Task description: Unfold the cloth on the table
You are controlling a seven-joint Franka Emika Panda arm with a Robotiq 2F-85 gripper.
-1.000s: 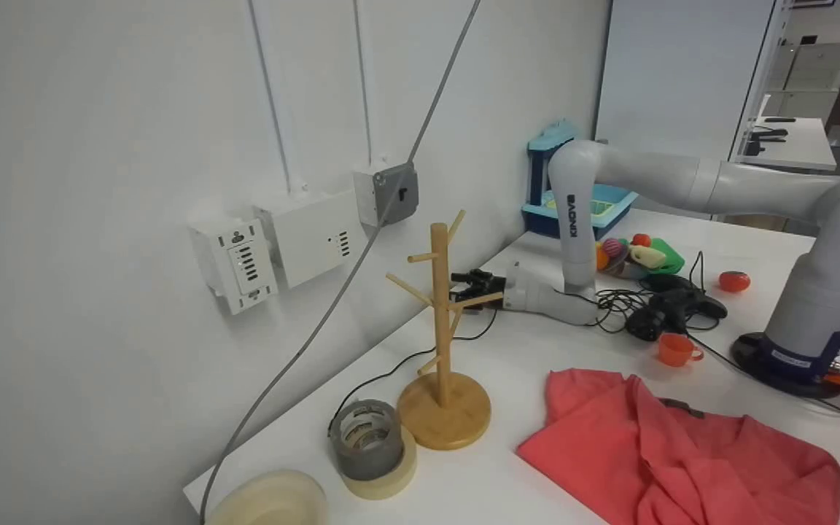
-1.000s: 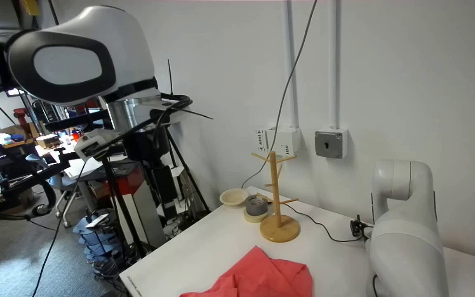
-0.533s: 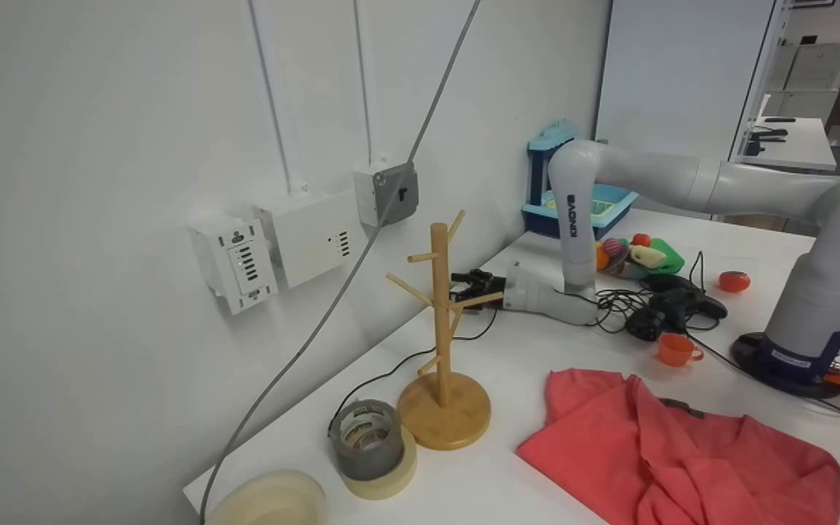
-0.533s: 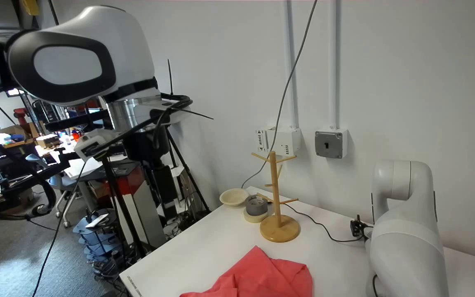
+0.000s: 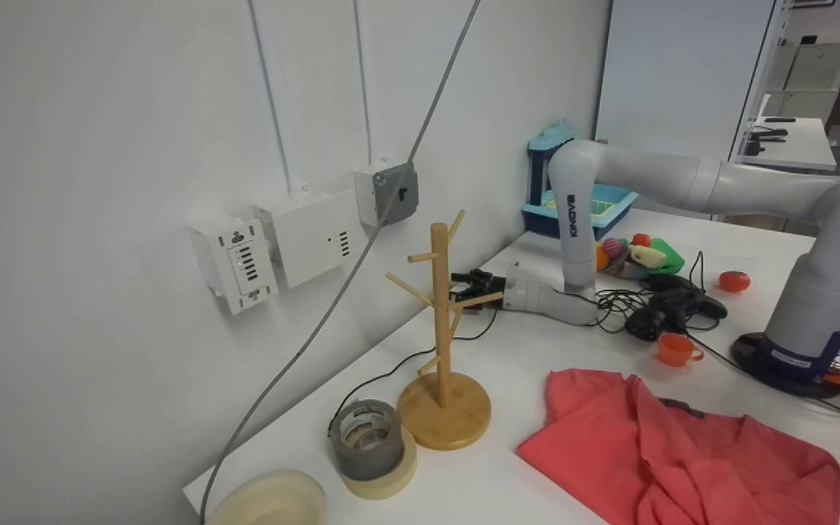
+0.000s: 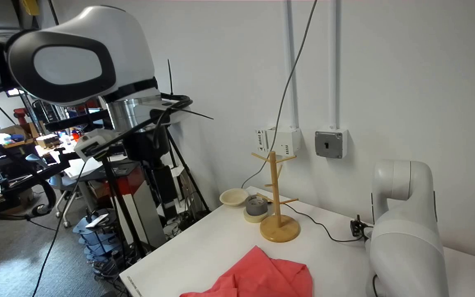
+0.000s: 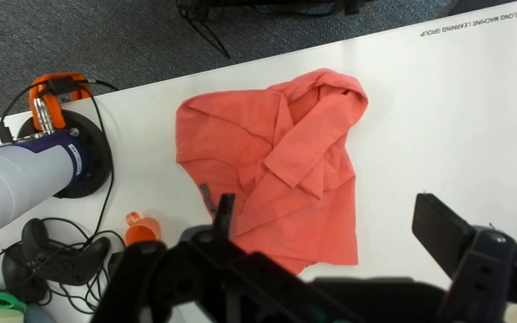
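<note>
The coral-red cloth (image 7: 303,220) lies crumpled on the white table (image 7: 442,112), with a narrow flap doubled over its middle and a small grey tag at one edge. Both exterior views show the cloth (image 5: 609,445) partly, cut off by the bottom of the picture. In the wrist view my gripper (image 7: 330,213) is open, its black fingers (image 7: 440,233) wide apart with nothing held. It hovers over the table, and part of the cloth shows beyond the gap. An exterior view has the gripper (image 6: 167,208) high at the left, pointing down, clear of the cloth (image 6: 266,276).
A wooden mug tree (image 5: 443,328) stands near the cloth, beside stacked tape rolls (image 5: 369,448) and a pale bowl (image 5: 270,499). An orange cup (image 5: 675,351), a black game controller (image 5: 671,310) with cables and a second white arm (image 5: 803,313) occupy the far side.
</note>
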